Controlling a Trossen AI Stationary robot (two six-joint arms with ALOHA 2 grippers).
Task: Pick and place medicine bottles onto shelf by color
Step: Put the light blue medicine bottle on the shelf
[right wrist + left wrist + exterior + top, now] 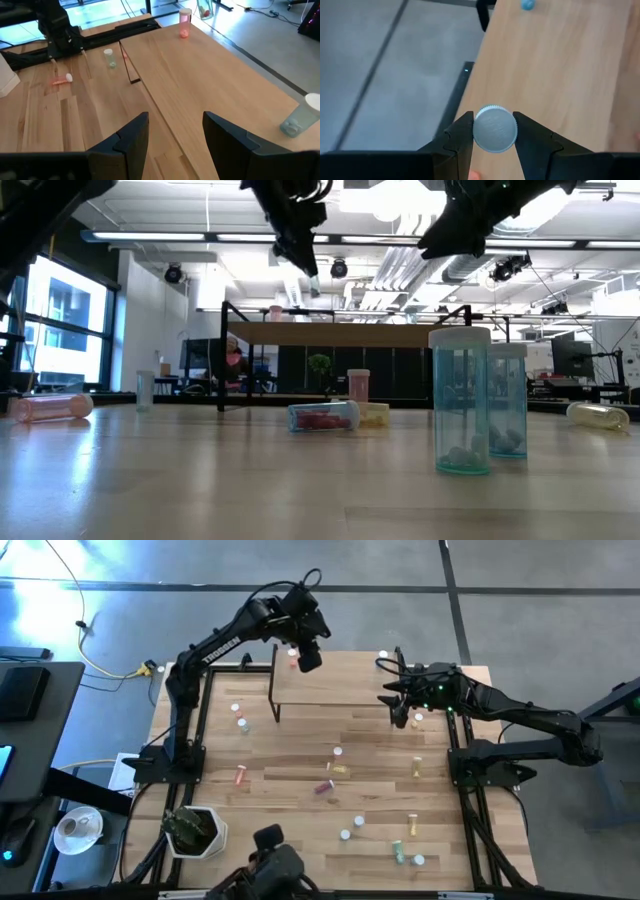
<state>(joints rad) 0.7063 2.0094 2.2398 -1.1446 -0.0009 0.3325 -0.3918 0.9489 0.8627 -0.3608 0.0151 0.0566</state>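
The middle of the shelf lay bare, open to me from above; a pink bottle at its upper-left corner and a blue-grey bottle at its right end narrowed both ends. Scattered bottles cluttered the table's centre and lower right.

"TROSSEN" lettering on left arm.

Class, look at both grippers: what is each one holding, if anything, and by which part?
The left gripper holds a medicine bottle by its white cap, over the shelf. The right gripper is open and holds nothing.
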